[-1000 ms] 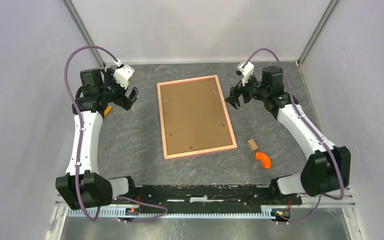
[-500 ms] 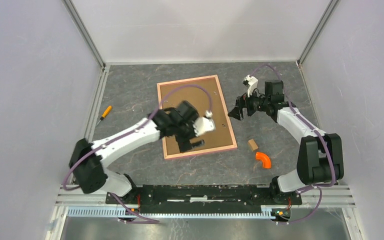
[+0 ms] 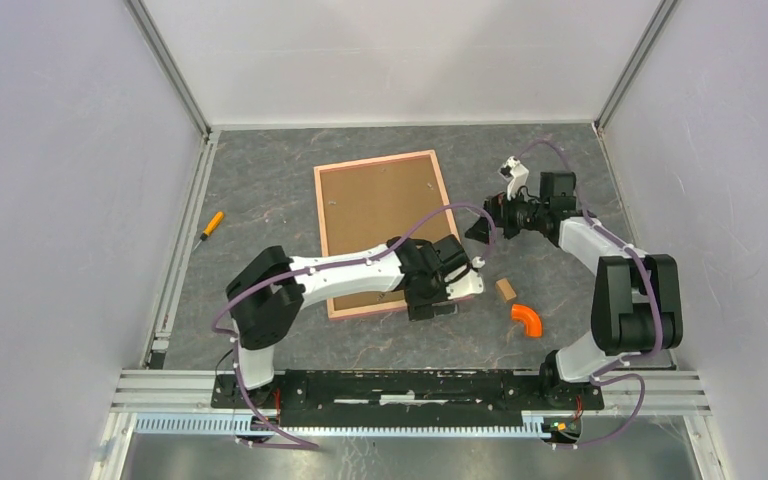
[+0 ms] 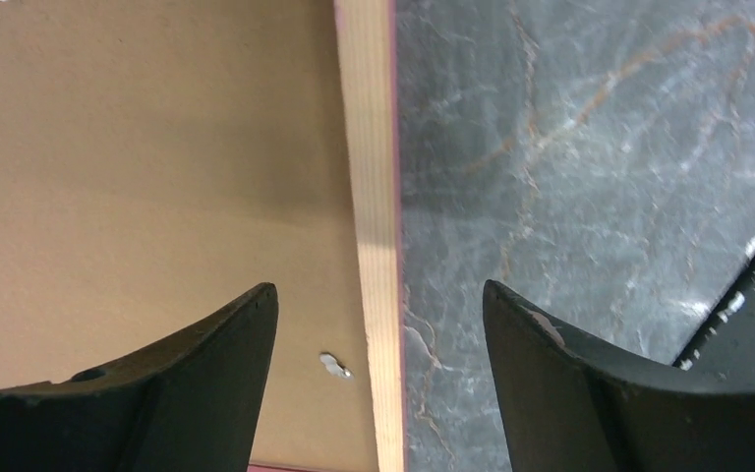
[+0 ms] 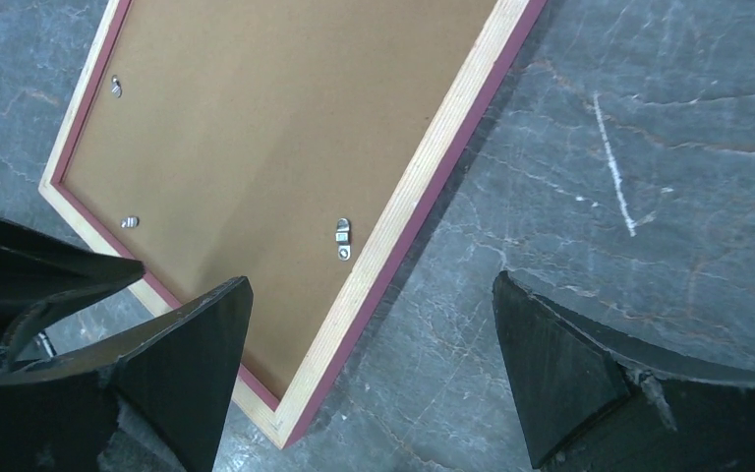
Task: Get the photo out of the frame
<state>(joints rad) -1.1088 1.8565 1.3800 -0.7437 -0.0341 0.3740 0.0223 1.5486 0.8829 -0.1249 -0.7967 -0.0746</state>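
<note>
The frame lies face down in the middle of the table, brown fibreboard back up, pink rim around it. The photo is hidden under that back. My left gripper hovers open over the frame's near right corner. In the left wrist view its gripper straddles the pale rim, one finger over the backing, one over the table. My right gripper hangs open beside the frame's right edge. In the right wrist view the gripper stands above the frame with nothing gripped.
A small wooden block and an orange curved piece lie right of the frame's near corner. An orange-handled tool rests by the left wall. Small metal turn clips hold the backing. Walls close in on three sides.
My left arm swung from the far left across the frame to its near right corner, and its jaws narrowed slightly. My right gripper drifted a little right and nearer along the frame's edge.
</note>
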